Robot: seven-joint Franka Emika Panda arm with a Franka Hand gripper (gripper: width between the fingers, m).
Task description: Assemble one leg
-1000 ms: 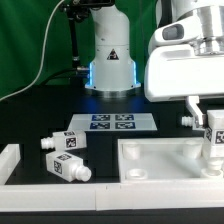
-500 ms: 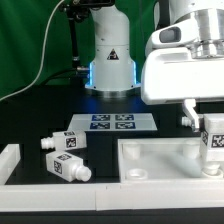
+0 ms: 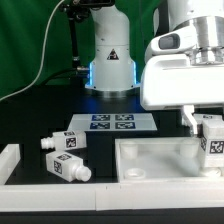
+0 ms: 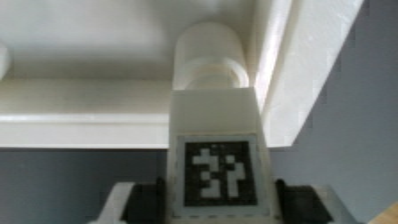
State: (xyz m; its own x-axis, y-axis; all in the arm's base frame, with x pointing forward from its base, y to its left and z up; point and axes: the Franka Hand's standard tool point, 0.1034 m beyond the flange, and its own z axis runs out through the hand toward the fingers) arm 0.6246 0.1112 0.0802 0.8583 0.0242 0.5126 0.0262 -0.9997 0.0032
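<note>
1. At the exterior view's right edge, the leg (image 3: pixel 212 140) hangs upright over the tabletop's (image 3: pixel 150 152) near right corner, peg end down.
2. Jaws are clamped narrow on two opposite sides of it.
3. It looks light, stiff and slick, so flat faces near mid-body seem the surest hold against twisting.

Open black table (image 3: pixel 30 115) on the exterior view's left, behind a loose leg (image 3: pixel 67 144) and a second loose leg (image 3: pixel 68 168). A clear lane separates these from the tabletop (image 3: pixel 150 158). Its raised rim stands just beside the held leg (image 3: pixel 213 140); a white rail (image 3: pixel 8 160) blocks the front edge.
</note>
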